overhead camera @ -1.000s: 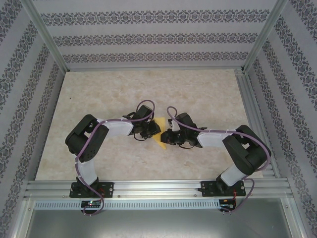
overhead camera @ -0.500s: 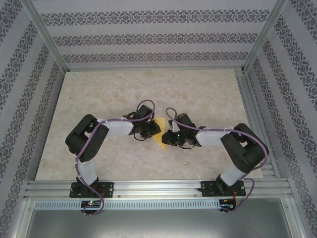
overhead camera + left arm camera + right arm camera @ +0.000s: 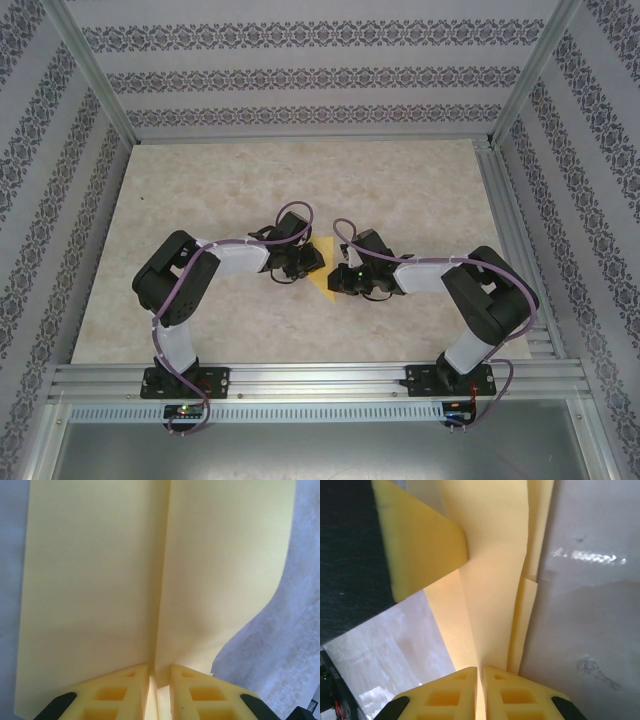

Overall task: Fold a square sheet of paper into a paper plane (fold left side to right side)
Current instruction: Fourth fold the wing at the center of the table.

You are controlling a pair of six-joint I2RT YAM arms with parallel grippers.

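The yellow-orange sheet of paper, folded into the narrow paper plane, lies mid-table between both grippers, its point toward the near edge. My left gripper is part open around the paper's raised centre crease; the pale yellow pads flank it, and flaps spread to either side. My right gripper is shut on a standing fold of the same paper, with layered edges beside it. The left gripper's finger shows at the upper left of the right wrist view.
The marble-patterned tabletop stretches wide around the arms. Patterned walls enclose the back and sides, and an aluminium rail runs along the near edge. The two wrists nearly touch over the paper.
The right gripper has shifted only slightly, covering about as much of the paper as before. The left arm has held still, and both grips have stayed the same.
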